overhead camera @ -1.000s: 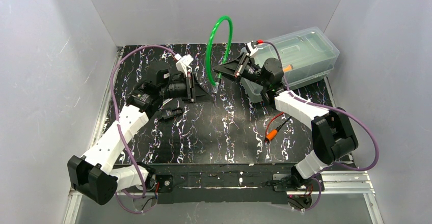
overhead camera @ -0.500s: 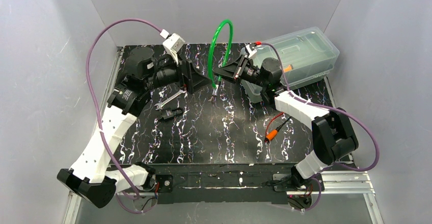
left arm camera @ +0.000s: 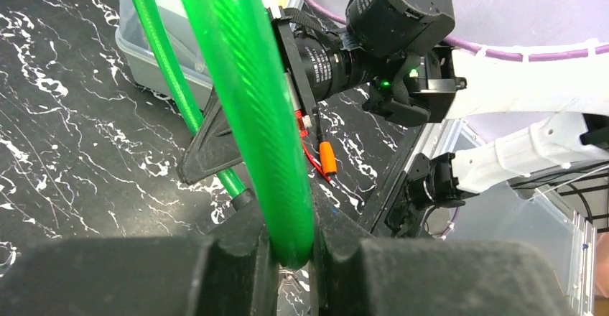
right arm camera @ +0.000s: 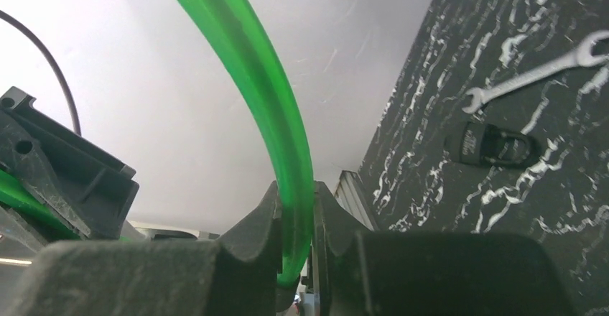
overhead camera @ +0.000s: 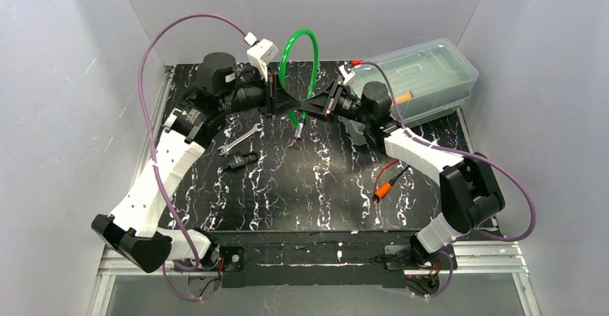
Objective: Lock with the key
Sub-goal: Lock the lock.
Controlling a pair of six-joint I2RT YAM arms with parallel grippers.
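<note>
My left gripper (left arm camera: 291, 248) is clamped on the green cable lock (left arm camera: 244, 79), low centre of the left wrist view. My right gripper (right arm camera: 294, 258) pinches the same loop from the other side, holding it aloft at the upper middle of the overhead view, its dark end (overhead camera: 298, 135) dangling over the table (overhead camera: 316, 194). I judge this the readying step, nothing locked yet: the small metal piece I take for the key (too small to be sure) hangs at the lock's end, just below the grippers, so next one hand must release and work at the lock while the other steadies it.
</note>
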